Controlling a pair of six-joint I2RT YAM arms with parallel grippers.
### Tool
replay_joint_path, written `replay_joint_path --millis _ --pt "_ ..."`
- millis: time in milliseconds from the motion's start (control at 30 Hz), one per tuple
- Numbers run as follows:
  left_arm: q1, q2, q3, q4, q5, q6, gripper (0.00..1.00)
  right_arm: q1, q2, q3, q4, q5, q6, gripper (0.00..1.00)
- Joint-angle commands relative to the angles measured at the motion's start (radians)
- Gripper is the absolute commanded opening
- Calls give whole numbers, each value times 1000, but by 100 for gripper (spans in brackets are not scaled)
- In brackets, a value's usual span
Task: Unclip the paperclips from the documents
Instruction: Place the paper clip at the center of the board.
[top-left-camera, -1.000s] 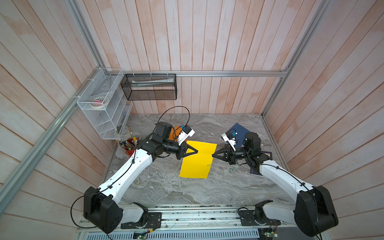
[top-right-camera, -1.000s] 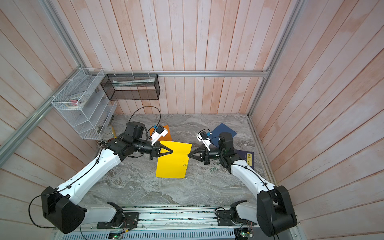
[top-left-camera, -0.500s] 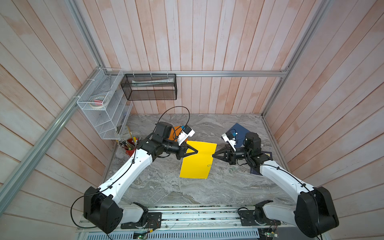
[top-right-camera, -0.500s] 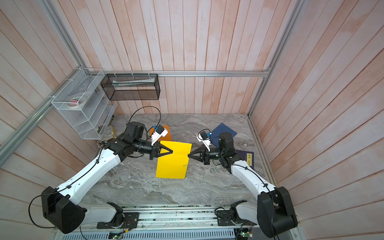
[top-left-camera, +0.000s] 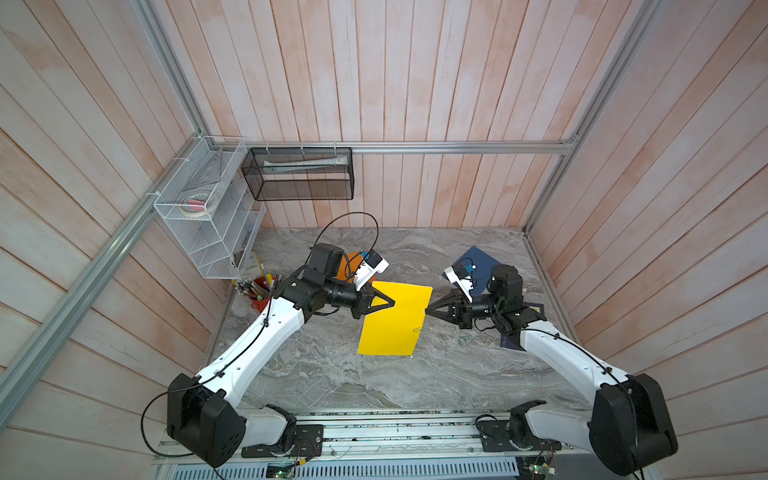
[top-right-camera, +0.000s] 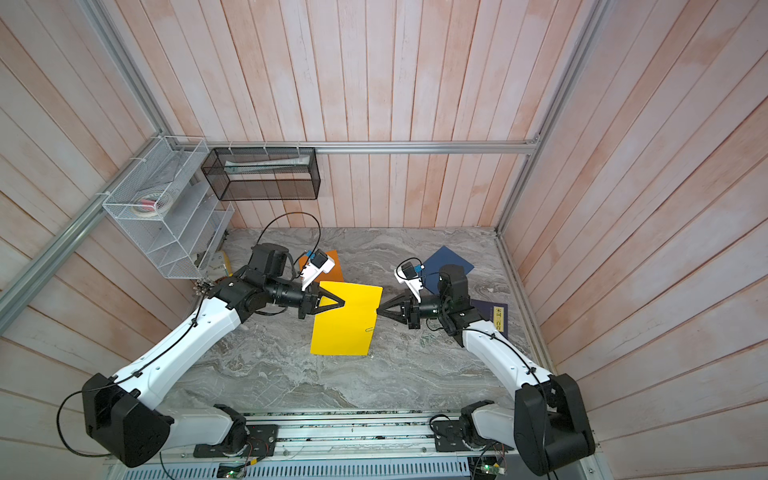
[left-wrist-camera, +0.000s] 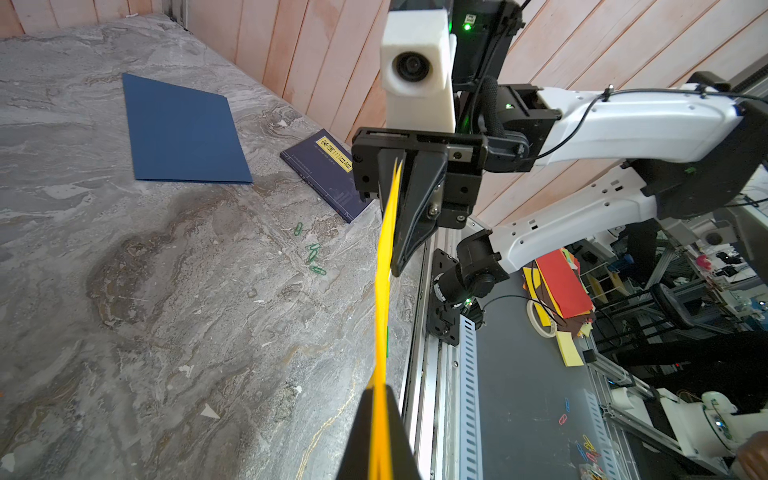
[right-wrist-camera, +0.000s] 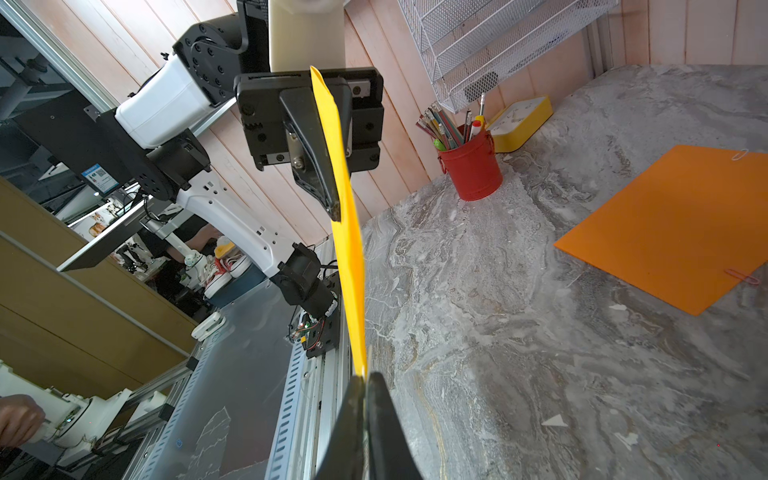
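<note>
The yellow document (top-left-camera: 395, 328) (top-right-camera: 347, 324) hangs in the air, stretched between my two grippers. My left gripper (top-left-camera: 392, 302) (left-wrist-camera: 380, 388) is shut on its left edge. My right gripper (top-left-camera: 426, 311) (right-wrist-camera: 363, 376) is shut on its right edge. A small paperclip (top-left-camera: 415, 330) sits on that edge, below the right fingertips. The orange document (right-wrist-camera: 665, 232) lies flat with a silvery paperclip (right-wrist-camera: 739, 154) and a pink paperclip (right-wrist-camera: 744, 276) on it. The dark blue document (left-wrist-camera: 183, 133) lies at the back right. Several loose green paperclips (left-wrist-camera: 313, 253) lie on the table.
A navy book with a gold label (left-wrist-camera: 324, 170) lies near the right wall. A red pot of pens (right-wrist-camera: 471, 170) and a yellow box (right-wrist-camera: 519, 122) stand at the left. A white wire rack (top-left-camera: 208, 220) and a black mesh basket (top-left-camera: 299, 174) hang on the walls.
</note>
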Motion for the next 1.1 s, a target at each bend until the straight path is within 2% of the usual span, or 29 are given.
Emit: replay_joint_path --millis 0,733,867,1067 --pt "8 -24 6 -28 -5 21 0 -7 -12 19 -12 10 -11 8" --pt "17 -21 13 -25 -20 26 0 -74 -55 -20 -65 103 11 4" --pt "20 -19 13 -25 -24 27 0 -100 -64 -31 -89 142 17 4" --pt "19 -19 12 -18 -30 26 0 -160 -107 -100 -130 276 73 4"
